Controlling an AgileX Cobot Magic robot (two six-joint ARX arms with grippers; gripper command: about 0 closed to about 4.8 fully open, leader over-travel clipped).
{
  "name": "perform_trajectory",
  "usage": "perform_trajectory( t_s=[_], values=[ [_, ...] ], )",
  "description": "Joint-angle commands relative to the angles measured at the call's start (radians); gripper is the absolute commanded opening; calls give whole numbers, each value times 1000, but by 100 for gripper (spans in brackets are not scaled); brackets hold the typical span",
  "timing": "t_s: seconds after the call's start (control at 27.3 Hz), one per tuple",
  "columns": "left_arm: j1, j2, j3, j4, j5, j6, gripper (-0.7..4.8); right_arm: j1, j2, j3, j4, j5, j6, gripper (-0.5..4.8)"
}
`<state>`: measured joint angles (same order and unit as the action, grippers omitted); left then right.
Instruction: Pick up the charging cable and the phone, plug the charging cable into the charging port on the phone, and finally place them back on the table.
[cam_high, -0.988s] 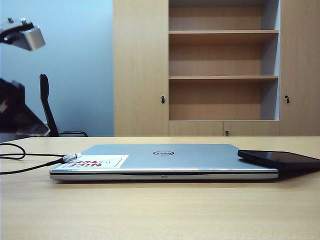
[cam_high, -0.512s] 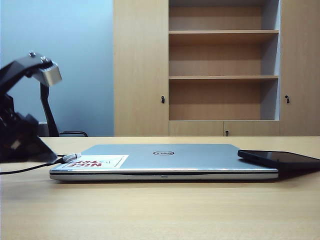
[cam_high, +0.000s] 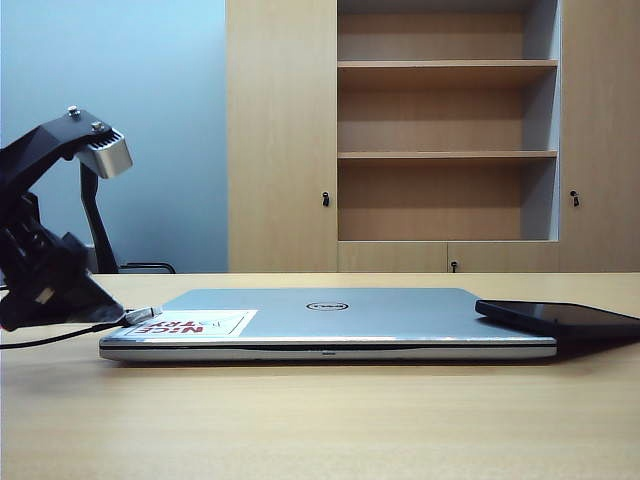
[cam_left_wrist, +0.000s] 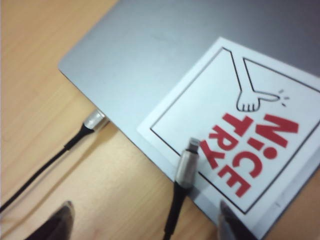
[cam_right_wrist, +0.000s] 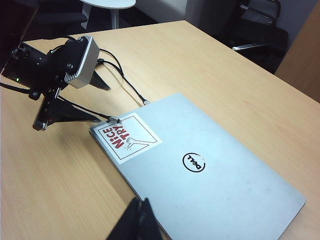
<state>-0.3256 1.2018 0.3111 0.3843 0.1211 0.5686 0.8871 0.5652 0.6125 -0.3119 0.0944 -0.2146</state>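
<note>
Hovering wide open, left gripper (cam_left_wrist: 142, 225) straddling the charging cable (cam_left_wrist: 182, 172) plug at the laptop (cam_high: 330, 320) corner; phone (cam_high: 560, 318) overhanging the opposite edge; right gripper (cam_right_wrist: 140, 220) clenched empty above bare table (cam_high: 320, 420).

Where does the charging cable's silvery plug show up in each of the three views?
Exterior view: plug on the laptop's left corner, by the left tool.
Left wrist view: plug resting on the sticker's edge.
Right wrist view: plug at the sticker's corner.
Shared landmark: red-and-white sticker.
</note>
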Motion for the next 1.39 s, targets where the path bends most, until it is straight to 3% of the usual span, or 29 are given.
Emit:
perform_trajectory(
  t_s=[0.04, 0.18, 0.4, 0.55, 0.73, 1.39],
  values=[
    [0, -1, 1, 22, 2, 4, 368, 0, -4, 5, 24, 1, 1, -9],
    [15, -1, 1, 21, 1, 11, 367, 0, -4, 5, 24, 1, 1, -9],
    [119, -1, 1, 22, 1, 12, 369, 0, -4, 5, 24, 2, 1, -9],
    [88, -1, 1, 21, 2, 18, 374, -1, -4, 5, 25, 2, 1, -9],
    [53, 0, 1, 5, 2, 113, 409, -1, -4, 5, 25, 2, 1, -8],
    [53, 106, 1, 77, 3, 115, 408, -1, -4, 5, 32, 2, 1, -8]
  ],
)
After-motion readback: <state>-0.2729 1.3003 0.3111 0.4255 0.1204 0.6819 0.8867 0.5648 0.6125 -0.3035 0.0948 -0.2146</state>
